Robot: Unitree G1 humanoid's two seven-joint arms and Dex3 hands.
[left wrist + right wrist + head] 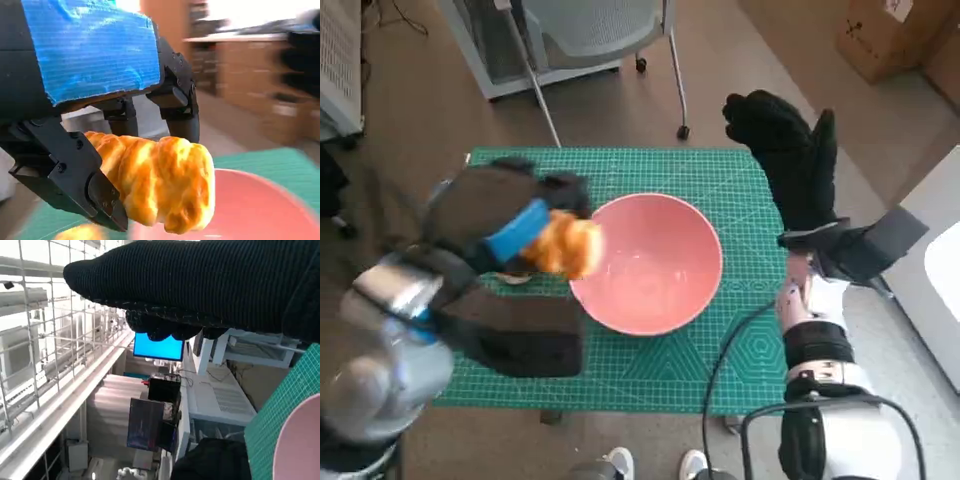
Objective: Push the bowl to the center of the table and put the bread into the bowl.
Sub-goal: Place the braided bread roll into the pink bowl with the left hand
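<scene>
Your left hand [505, 235] grips the bread [565, 246] between its black fingers [177, 107], holding it above the left rim of the pink bowl [655, 290]; the bowl sits mid-table [720, 380], green mat showing all round it; your right hand [790, 150] hangs off the table's far corner, fingers loose, holding nothing.
</scene>
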